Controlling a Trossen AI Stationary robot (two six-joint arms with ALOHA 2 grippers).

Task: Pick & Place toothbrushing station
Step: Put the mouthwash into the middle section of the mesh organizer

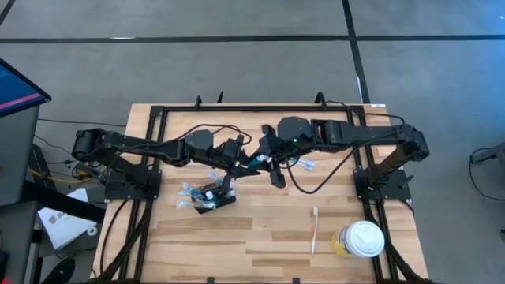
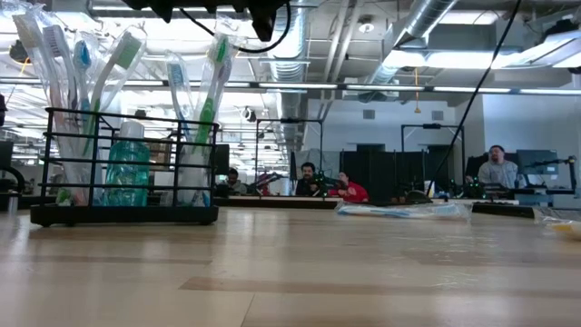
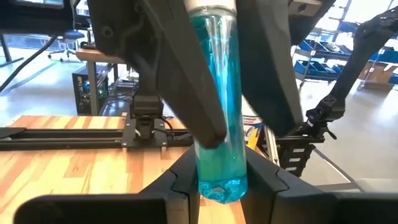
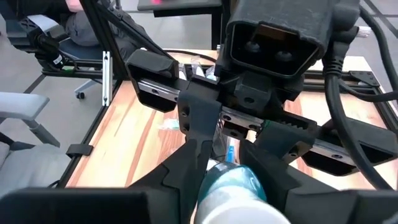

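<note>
The toothbrushing station point(image 2: 124, 168) stands near the surface's point(image 1: 260, 229) middle, toward its left edge, already stocked with wrapped toothbrushes and a teal bottle. One toothbrush point(image 1: 314, 229) still lies loose near the front right corner, beside a white-lidded cup point(image 1: 362, 239). Above the middle, the left tool point(image 3: 222, 134) clamps a clear blue tube point(image 3: 219, 93); the right tool point(image 4: 221, 155) straddles the same tube, its grip impossible to judge. No readable writing anywhere.

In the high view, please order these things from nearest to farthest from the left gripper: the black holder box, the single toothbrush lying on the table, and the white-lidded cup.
Measured from the left gripper, at the table's middle:
1. Black holder box, just beside it, toward the front-left.
2. Single toothbrush, lying farther off, front-right.
3. White-lidded cup, farthest, near the front-right corner.
</note>
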